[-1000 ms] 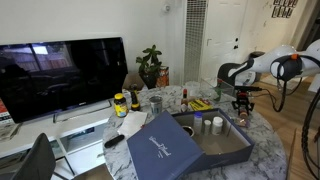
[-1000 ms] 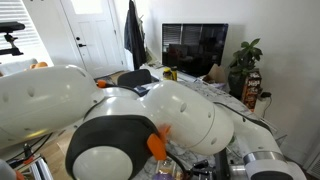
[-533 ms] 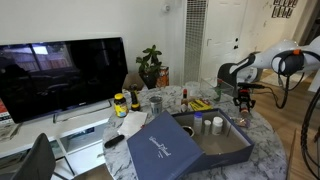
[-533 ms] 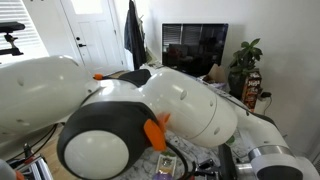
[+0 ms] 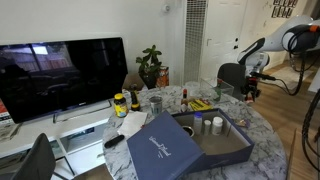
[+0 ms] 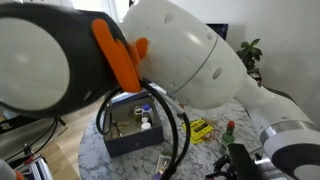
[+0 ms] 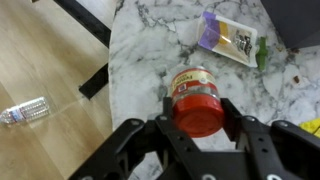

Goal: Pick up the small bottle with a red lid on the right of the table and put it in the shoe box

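Note:
In the wrist view my gripper (image 7: 197,108) is shut on the small bottle with a red lid (image 7: 195,98), one finger on each side of the lid. It hangs over the marbled table (image 7: 150,45) near its edge. In an exterior view the gripper (image 5: 249,90) is raised above the table's right side; the bottle is too small to make out there. The navy shoe box (image 5: 222,146) stands open in the middle of the table, its lid (image 5: 160,146) leaning at its left. The box also shows in an exterior view (image 6: 128,143).
Pale white-capped bottles (image 5: 207,125) stand inside the box. A purple packet (image 7: 228,35) lies on the table. A plastic water bottle (image 7: 24,110) lies on the wooden floor. A slim red-topped bottle (image 6: 229,128) and a yellow item (image 6: 200,127) are on the table. A TV (image 5: 62,75) stands behind.
The arm has risen and shifted right from low over the table's right side, carrying the gripper upward. In the exterior view close to the arm, its body has swung aside, uncovering the box.

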`<state>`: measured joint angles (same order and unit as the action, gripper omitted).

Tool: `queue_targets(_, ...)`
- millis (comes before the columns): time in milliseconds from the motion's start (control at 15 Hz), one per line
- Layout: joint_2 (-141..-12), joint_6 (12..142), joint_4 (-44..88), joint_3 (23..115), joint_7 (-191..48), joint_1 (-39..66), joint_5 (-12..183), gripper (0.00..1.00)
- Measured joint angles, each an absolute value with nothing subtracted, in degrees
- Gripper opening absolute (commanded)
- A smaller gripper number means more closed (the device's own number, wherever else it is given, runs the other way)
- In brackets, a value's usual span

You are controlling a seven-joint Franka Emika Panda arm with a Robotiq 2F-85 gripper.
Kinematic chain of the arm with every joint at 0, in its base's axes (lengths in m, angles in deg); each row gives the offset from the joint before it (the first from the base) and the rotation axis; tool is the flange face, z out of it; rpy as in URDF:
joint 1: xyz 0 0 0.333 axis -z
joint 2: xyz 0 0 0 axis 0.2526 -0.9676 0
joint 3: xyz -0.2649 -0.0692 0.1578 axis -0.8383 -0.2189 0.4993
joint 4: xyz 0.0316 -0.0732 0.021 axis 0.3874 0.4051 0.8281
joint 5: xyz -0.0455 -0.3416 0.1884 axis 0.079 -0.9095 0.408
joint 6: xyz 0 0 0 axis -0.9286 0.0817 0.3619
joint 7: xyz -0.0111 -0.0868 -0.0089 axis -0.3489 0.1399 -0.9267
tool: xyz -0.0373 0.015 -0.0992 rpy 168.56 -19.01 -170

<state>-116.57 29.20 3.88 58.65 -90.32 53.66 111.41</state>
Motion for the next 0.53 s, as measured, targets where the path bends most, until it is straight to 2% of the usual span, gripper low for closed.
queue_targets(533, -98.3, 39.71, 23.9, 61.11, -109.68, 49.76, 103.13, 0.24)
